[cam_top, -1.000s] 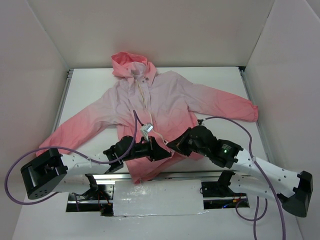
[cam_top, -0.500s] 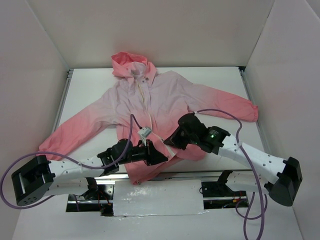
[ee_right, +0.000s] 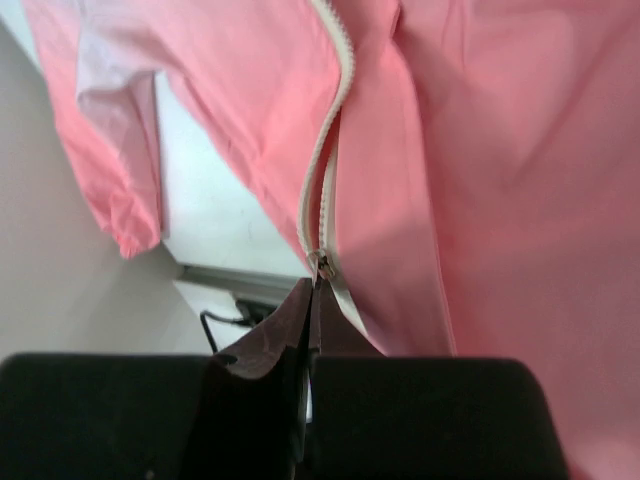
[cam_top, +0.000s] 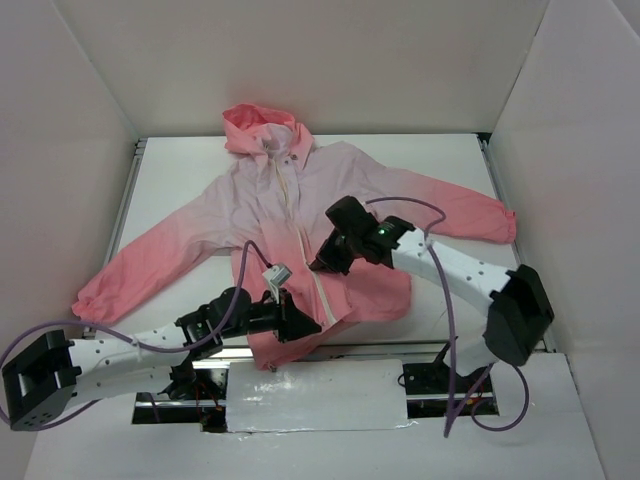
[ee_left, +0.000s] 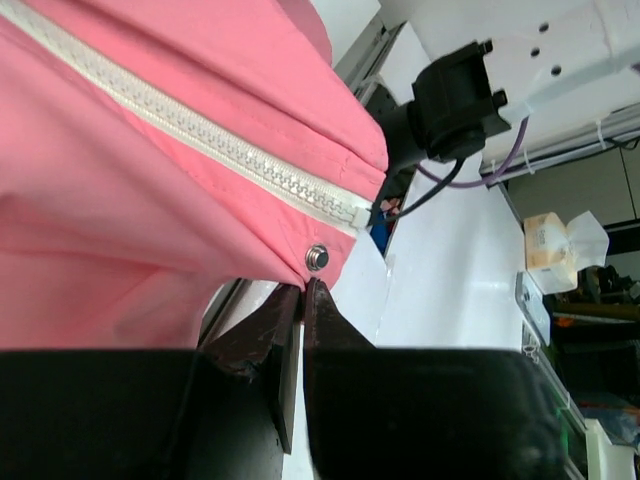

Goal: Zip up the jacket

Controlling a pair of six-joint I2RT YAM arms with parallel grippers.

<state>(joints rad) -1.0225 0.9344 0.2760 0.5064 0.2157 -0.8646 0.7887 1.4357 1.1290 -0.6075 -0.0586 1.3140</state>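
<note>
Top view: the jacket [cam_top: 300, 200] lies flat on the desk [cam_top: 430, 160], hood [cam_top: 258, 125] at the far end and coral hem [cam_top: 290, 345] hanging over the near edge. The left gripper [cam_top: 300, 320] sits at the hem. The right gripper [cam_top: 322, 264] is partway up the zipper [cam_top: 290, 195], with the arm reaching in from the right.

Left wrist: this gripper is pressed together on the hem corner, pinching fabric just under the snap button [ee_left: 317, 257]. The closed zipper teeth run off to the far left of that.

Right wrist: this gripper is clamped on the little zipper pull [ee_right: 320, 264], and the stretch of zipper toward the hem looks closed.

So I'd say it's mid-pull, with most of the chest left to go. To do it well, the left one should hold the hem down firmly so the track is taut, and the right one should drag straight along the track toward the hood, low and steady. Veering sideways will probably bunch the fabric or snag the slider.
</note>
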